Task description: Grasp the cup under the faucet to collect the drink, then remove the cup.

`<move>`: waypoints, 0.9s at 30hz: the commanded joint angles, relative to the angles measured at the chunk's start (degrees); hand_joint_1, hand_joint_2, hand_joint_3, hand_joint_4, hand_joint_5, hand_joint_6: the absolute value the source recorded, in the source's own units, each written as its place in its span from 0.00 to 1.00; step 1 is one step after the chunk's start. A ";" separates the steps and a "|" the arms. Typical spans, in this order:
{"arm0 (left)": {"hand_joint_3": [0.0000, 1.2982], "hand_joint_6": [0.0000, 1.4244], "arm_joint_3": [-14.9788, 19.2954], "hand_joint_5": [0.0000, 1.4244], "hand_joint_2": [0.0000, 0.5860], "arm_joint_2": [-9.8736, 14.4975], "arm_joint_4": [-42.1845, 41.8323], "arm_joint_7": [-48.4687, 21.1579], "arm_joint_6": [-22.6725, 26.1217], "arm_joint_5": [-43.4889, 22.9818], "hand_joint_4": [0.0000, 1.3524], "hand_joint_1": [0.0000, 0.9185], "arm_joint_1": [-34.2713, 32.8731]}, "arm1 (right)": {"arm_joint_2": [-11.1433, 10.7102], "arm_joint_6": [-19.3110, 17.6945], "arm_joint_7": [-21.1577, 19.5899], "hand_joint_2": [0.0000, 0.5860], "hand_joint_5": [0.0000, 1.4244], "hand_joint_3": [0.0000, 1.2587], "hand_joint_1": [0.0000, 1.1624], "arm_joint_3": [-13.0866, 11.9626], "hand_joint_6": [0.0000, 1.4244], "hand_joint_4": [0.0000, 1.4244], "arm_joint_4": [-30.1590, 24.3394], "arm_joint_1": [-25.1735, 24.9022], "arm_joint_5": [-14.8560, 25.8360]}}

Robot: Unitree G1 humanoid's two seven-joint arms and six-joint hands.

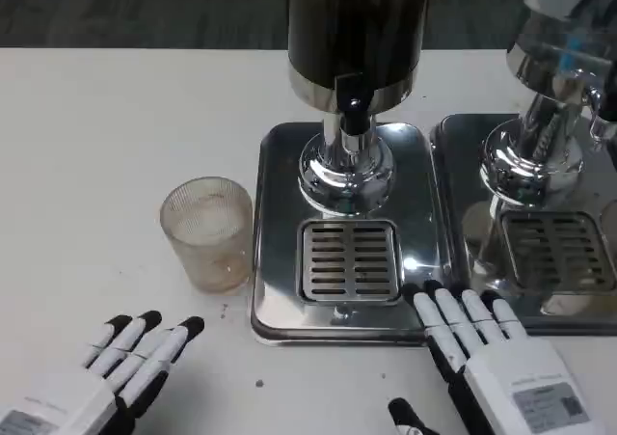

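The cup (206, 232) is a clear ribbed tumbler with a faint brownish tint, standing upright on the white table, mouth open to me. It sits just beside the left edge of the steel drip tray (280, 223), off the grille. The black faucet (353, 107) hangs under the dark drink dispenser (352, 25), up and to the right of the cup, well apart from it.
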 commanded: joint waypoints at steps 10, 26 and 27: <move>0.00 0.00 2.53 0.00 0.15 -0.48 8.79 3.09 -7.81 -9.97 0.00 0.00 -6.61 | 0.49 -4.17 -7.33 0.71 0.00 0.06 0.31 -1.26 0.00 0.00 1.13 -0.30 6.82; 0.00 0.00 2.39 0.00 0.10 -2.50 27.49 0.08 -13.30 -18.80 0.00 0.00 -22.26 | 2.84 -4.40 -9.53 0.73 0.00 0.12 0.32 -0.86 0.02 0.00 2.11 -0.77 8.31; 0.00 0.01 2.17 0.01 0.09 -2.91 27.97 -0.28 -12.97 -18.96 0.00 0.00 -23.01 | 2.44 -4.94 -9.72 0.73 0.00 0.12 0.32 -1.25 0.02 0.00 2.43 -0.77 9.10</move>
